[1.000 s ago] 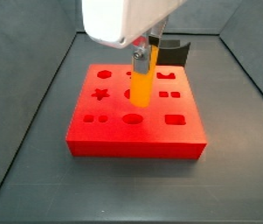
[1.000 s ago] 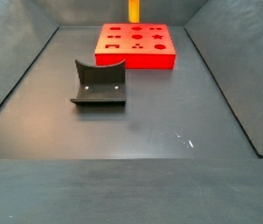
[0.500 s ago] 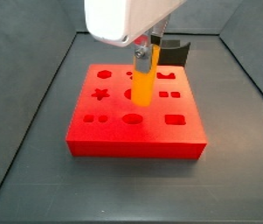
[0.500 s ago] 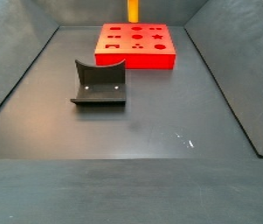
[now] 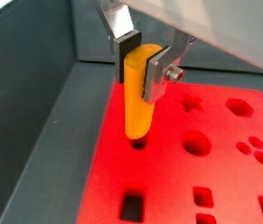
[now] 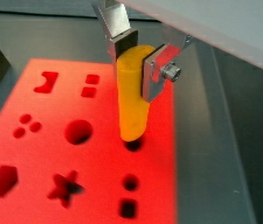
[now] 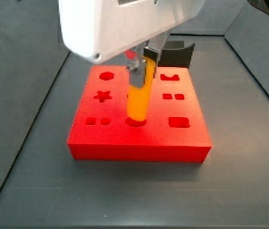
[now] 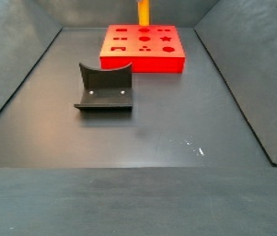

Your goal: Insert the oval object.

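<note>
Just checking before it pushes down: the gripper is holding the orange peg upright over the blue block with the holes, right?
Not quite: the block is red, not blue, as a side view shows. The gripper does hold the orange peg upright over it.

Lit evenly from above, bright and soft. Faint shadow beside the red block (image 7: pixel 140 125); small glints on the dark floor (image 8: pixel 192 147). Close, slightly soft wrist views, gripper (image 5: pixel 143 63) and oval object (image 5: pixel 138 96) glowing against saturated red. Sharp side views.
</note>
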Robot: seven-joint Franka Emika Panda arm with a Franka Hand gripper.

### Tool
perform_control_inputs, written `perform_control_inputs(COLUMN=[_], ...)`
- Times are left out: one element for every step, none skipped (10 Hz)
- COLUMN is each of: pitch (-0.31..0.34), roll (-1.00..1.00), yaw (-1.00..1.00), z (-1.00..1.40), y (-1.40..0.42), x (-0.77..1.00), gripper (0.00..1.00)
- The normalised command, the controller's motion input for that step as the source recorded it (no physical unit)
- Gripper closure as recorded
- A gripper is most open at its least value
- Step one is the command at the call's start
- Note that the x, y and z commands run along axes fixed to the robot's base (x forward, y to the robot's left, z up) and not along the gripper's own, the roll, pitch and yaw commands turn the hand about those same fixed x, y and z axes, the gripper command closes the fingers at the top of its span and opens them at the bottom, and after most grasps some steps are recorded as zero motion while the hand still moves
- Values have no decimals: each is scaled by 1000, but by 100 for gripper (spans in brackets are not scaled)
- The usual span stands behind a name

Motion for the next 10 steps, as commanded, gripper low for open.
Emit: perform_control_inputs(pitch=[-50,-56,-56,-56,-57,-57,-56,-56,-59,-57], roll=[0,0,0,0,0,0,0,0,0,0], yaw=[1000,1000,1000,1000,1000,1000,1000,1000,1000,1000], z=[109,114,114,117,114,114,111,111,106,106], y=[-9,-3,0,0,0,0,0,0,0,0], x=[-37,-14,-14,-11,-14,-14,-11,-11,-3,-3], gripper=[100,100,100,100,100,100,100,100,100,100])
